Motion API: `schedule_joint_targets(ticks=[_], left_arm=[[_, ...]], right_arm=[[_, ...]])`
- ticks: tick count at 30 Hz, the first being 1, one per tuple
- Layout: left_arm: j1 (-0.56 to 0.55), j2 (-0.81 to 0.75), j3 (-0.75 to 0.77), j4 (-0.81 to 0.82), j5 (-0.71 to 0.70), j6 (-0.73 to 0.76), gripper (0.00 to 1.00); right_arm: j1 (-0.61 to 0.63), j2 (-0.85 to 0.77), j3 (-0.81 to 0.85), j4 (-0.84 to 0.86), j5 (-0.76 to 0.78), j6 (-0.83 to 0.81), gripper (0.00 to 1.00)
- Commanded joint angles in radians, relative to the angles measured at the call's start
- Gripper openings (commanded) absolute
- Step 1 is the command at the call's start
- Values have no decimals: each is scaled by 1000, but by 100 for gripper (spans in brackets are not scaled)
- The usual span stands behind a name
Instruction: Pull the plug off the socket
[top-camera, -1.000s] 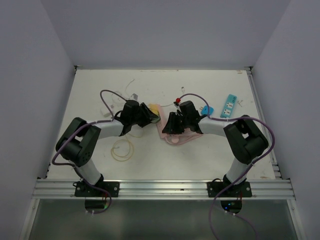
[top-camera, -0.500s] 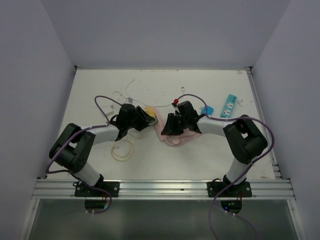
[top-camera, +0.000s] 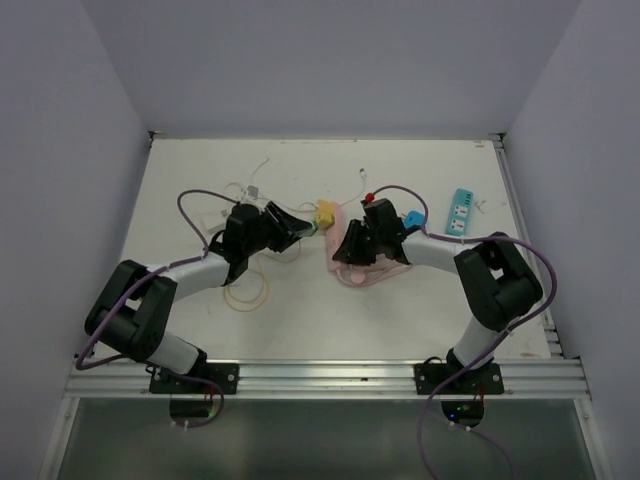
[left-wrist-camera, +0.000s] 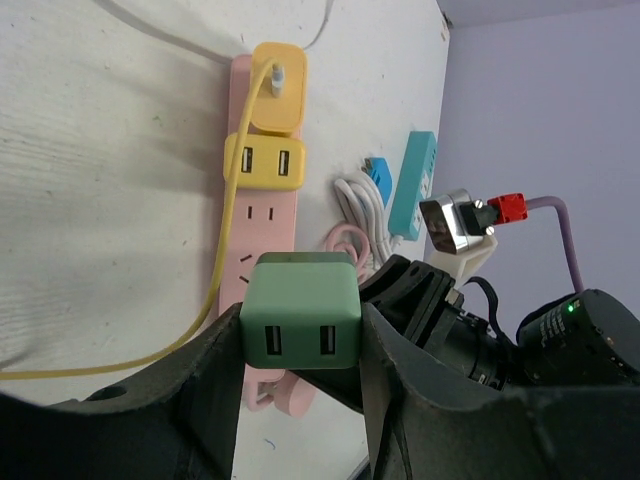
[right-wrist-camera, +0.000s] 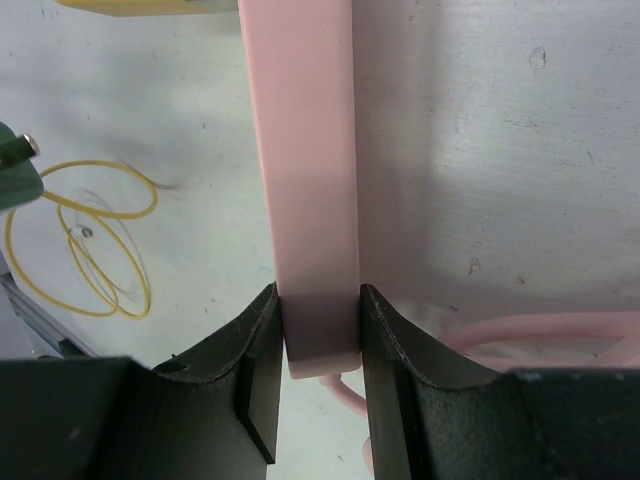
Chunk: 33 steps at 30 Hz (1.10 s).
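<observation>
The counter is a white rectangular surface, scuffed and lightly stained. Three plain, pale lavender-grey walls enclose it: a back wall, a left wall and a right wall. Each wall meets a counter edge. An aluminium extrusion rail runs along the near edge. Below the rail lies a dark grey-green panel. Lighting is even and diffuse; shadows on the counter are soft.

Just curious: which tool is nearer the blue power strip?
Right. Right tool, clamping the pink strip, sits left of the blue power strip; left tool, holding the green plug, farther left.
</observation>
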Motion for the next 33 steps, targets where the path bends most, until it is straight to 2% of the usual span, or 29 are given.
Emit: schedule_joint_targets(ticks=[1, 7, 13, 16, 18, 23, 29, 32, 33], left_arm=[[-6, -26, 35, 9, 79, 27, 0], [-6, -99, 92, -123, 163, 183, 0], [26, -238, 123, -316, 106, 354, 0], [114, -279, 94, -350, 103, 355, 0], [222, -284, 62, -352, 119, 348, 0], [417, -210, 74, -401, 142, 380, 0], [544, -72, 80, -347, 171, 391, 0], [567, -2, 92, -329, 182, 394, 9], [570, 29, 95, -330, 182, 394, 15]], right_arm=[[-42, 96, -107, -318, 293, -45, 0], [-53, 102, -113, -298, 267, -54, 0], [-55, 113, -111, -284, 247, -68, 0], [-55, 116, -110, -279, 247, -74, 0], [-55, 116, -110, -278, 247, -80, 0], [-55, 120, -107, -269, 207, -91, 0], [-55, 123, -107, -259, 189, -100, 0], [-55, 123, -105, -255, 181, -106, 0], [-55, 125, -105, -255, 175, -109, 0]])
